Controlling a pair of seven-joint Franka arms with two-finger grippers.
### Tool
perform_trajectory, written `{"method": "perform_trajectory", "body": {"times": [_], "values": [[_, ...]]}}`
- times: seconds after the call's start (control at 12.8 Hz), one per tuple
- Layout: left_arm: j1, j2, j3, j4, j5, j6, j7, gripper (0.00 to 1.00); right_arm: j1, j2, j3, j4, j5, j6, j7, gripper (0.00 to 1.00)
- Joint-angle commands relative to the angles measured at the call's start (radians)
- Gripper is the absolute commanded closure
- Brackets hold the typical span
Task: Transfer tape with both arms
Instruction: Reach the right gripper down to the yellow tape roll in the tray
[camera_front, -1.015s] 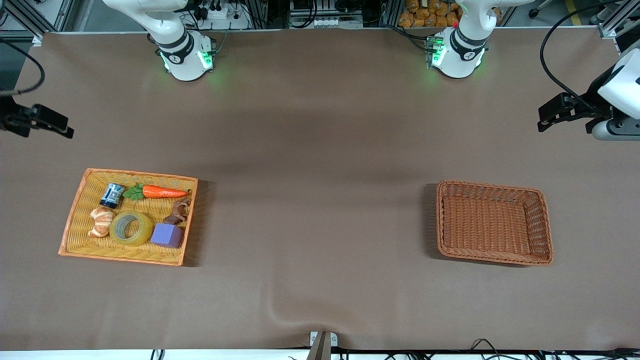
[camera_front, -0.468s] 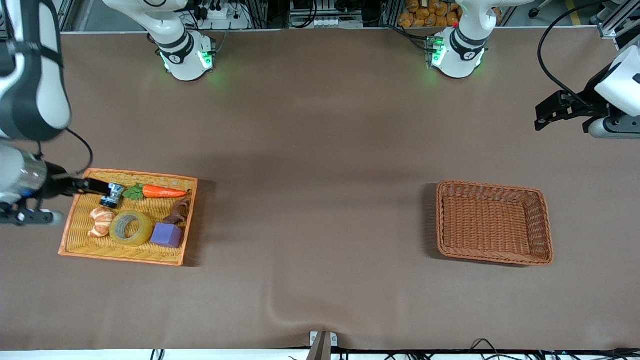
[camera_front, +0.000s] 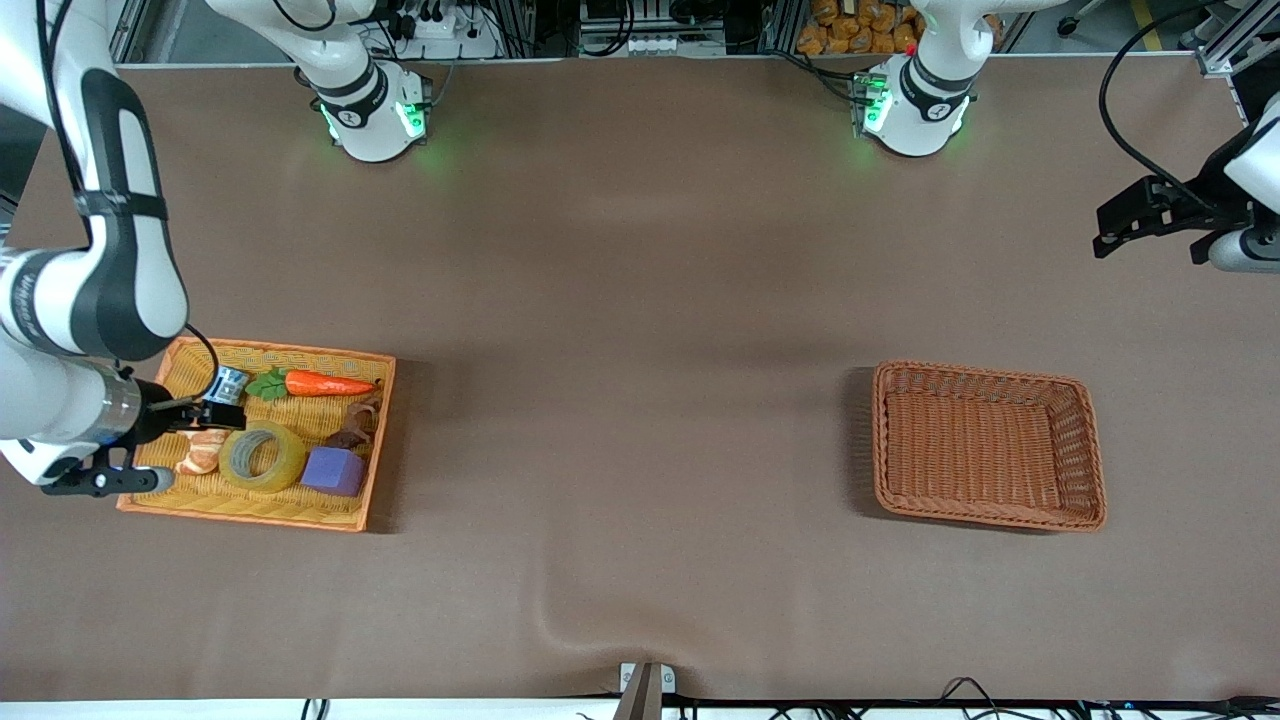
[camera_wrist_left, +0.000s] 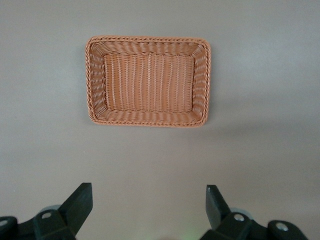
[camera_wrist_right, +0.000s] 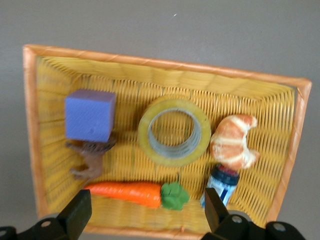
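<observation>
Yellowish tape (camera_front: 262, 456) lies in the tray (camera_front: 250, 513) under the right end effector (camera_front: 205, 410), both end effectors spread apart.

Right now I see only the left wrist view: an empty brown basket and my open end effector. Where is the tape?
Observer: The tape lies flat in the yellow tray at the right arm's end of the table, between a croissant and a purple cube.
Operator: Does the right arm hold it?
Observer: No. The right end effector hangs open over the tray, holding nothing.
Operator: Where is mine, seen from the front?
Observer: The left end effector is over bare table at the left arm's end, not over the brown basket.
</observation>
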Motion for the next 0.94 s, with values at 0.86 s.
{"method": "perform_trajectory", "body": {"times": [0.86], "values": [[0.038, -0.032, 0.002, -0.008, 0.024, -0.051, 0.080, 0.00, -0.109, 0.249, 0.008, 0.021, -0.014, 0.207, -0.235, 0.00]]}}
